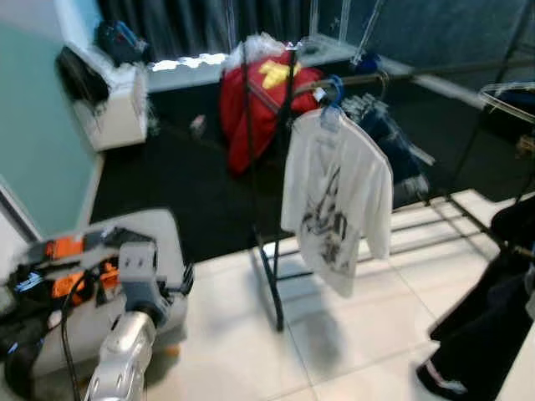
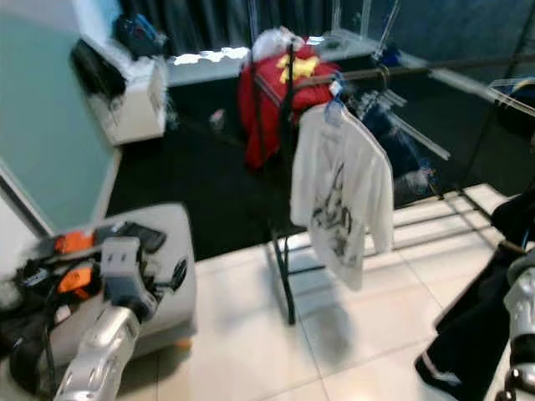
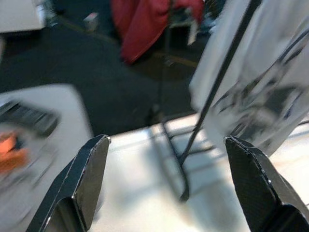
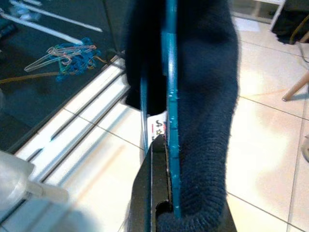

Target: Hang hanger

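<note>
My right gripper point(image 4: 159, 141) is shut on a blue hanger point(image 4: 171, 92) that carries a dark navy garment point(image 4: 207, 96). That garment point(image 1: 481, 334) hangs low at the right, beside my right arm point(image 2: 522, 334) and in front of the black clothes rack. The rack's rail point(image 1: 435, 73) runs across the upper right. On it hang a white printed T-shirt point(image 1: 338, 200) on a blue hanger point(image 1: 332, 92), and darker clothes behind. My left gripper point(image 3: 166, 145) is open and holds nothing. It sits at the lower left point(image 1: 185, 280), by a grey table.
The grey table point(image 1: 159, 230) at lower left holds orange and black items. A red garment point(image 1: 255, 104) lies draped well behind the rack's left end, beyond its black post point(image 1: 267, 242). A white cabinet point(image 1: 117, 104) stands at the far left. Loose hangers point(image 4: 67, 55) lie on the dark floor.
</note>
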